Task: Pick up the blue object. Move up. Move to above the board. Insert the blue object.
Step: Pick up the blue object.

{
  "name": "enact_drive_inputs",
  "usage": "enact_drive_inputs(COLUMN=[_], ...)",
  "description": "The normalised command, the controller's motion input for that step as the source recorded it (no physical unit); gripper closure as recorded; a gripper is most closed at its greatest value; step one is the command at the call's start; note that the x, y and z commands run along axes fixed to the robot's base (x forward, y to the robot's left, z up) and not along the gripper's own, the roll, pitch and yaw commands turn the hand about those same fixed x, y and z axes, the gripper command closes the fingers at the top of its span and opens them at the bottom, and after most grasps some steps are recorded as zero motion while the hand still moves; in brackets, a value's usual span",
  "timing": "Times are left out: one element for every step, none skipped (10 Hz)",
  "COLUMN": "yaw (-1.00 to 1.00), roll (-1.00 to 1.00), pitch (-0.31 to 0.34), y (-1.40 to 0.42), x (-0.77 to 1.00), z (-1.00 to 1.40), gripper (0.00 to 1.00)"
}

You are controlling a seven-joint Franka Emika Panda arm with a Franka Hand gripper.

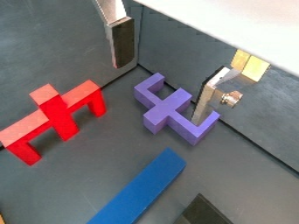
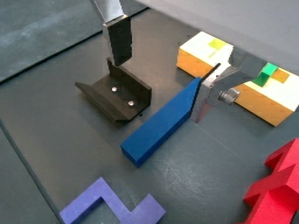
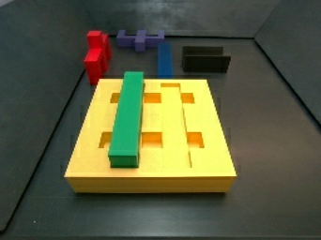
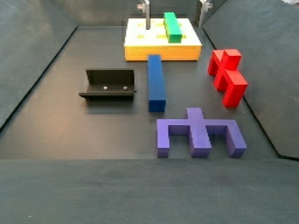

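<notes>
The blue object (image 4: 156,80), a long blue bar, lies flat on the dark floor between the fixture (image 4: 108,85) and the red block (image 4: 229,75). It shows in both wrist views (image 1: 146,188) (image 2: 167,124) and in a side view (image 3: 164,61). The board (image 3: 201,159), a yellow-orange slab, carries a green bar (image 3: 127,117) in one groove. My gripper (image 2: 160,90) is open and empty, high above the floor. Its fingers (image 4: 146,7) barely show at the edge of a side view. In a wrist view the gripper (image 1: 160,92) frames the purple cross block (image 1: 170,109).
The purple cross block (image 4: 198,134) lies nearest one side camera. The red block (image 3: 97,56) and the fixture (image 3: 205,59) lie beyond the board. Dark walls close in the floor on all sides.
</notes>
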Motion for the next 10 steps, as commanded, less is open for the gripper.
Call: enact_drive_inputs(yaw=[0.00,0.00,0.00,-0.06,-0.06,0.00,0.00,0.04,0.06,0.01], roll=[0.01,0.01,0.01,0.00,0.00,0.02,0.09,0.14,0.12,0.09], pitch=[0.000,0.000,0.000,0.026,0.044,0.000,0.000,0.000,0.056,0.057], y=[0.00,-0.06,-0.19,-0.50,-0.74,-0.74,-0.61,-0.36,-0.10,0.00], x=[0.00,0.00,0.00,0.44,0.65,0.56,0.35,0.19,0.24,0.15], z=[0.00,0.00,0.00,-0.27,-0.61,-0.85,-0.89,-0.90,-0.90,-0.82], gripper=[0.00,0.00,0.00,0.00,0.00,0.00,0.00,0.00,0.00,0.00])
